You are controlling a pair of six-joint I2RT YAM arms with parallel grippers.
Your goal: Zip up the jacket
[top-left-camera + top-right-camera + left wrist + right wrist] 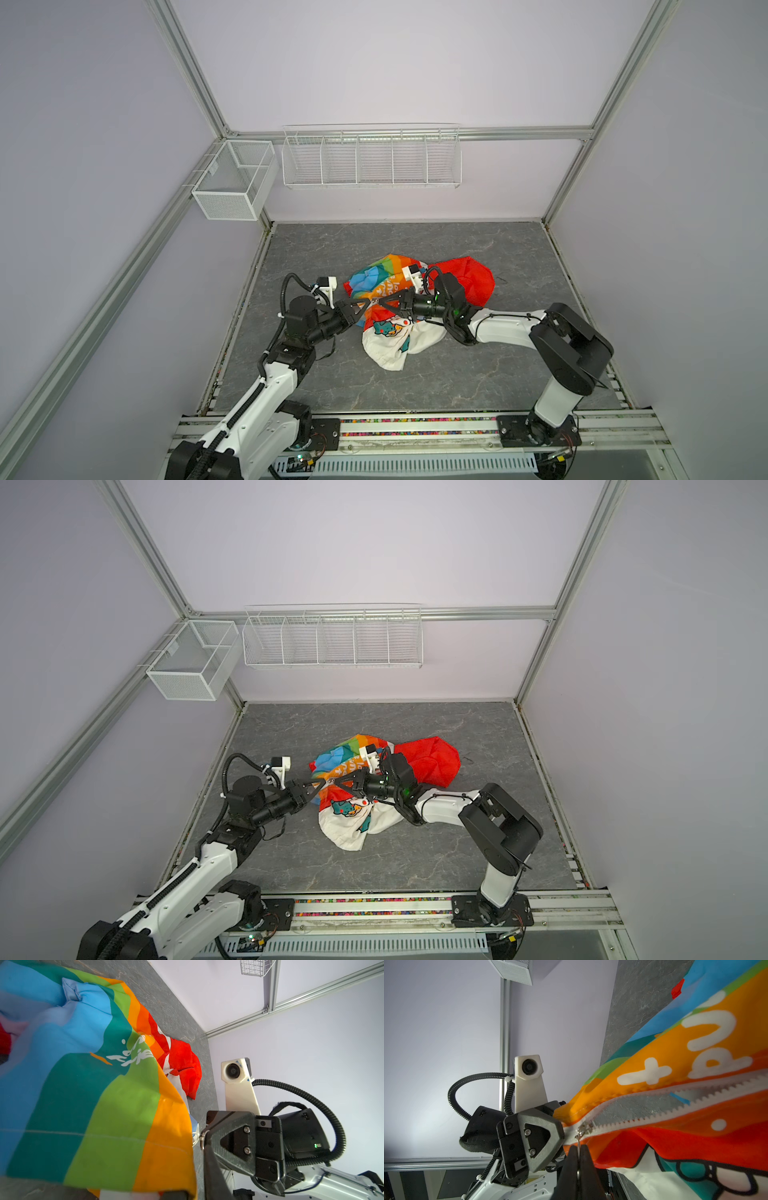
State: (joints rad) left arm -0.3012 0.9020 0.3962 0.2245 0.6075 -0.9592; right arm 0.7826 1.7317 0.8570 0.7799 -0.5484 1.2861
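Observation:
The jacket (376,272) lies crumpled mid-table in both top views, its rainbow half (343,752) at the back, its white cartoon half (390,345) in front and its red hood (469,278) to the right. Both grippers meet at its left side. In the right wrist view, my right gripper (578,1147) is shut on the metal pull hanging from the zipper slider (584,1129). Beyond the slider the white tooth rows (675,1088) spread apart. My left gripper (563,1126) is closing on the orange hem just beside the slider, and its far finger is hidden by cloth (166,1147).
The grey marbled table (457,365) has bare surface all around the jacket. A white wire basket rack (370,160) hangs on the back wall and a mesh box (232,183) on the left wall. The arms' mounting rail (415,428) runs along the front edge.

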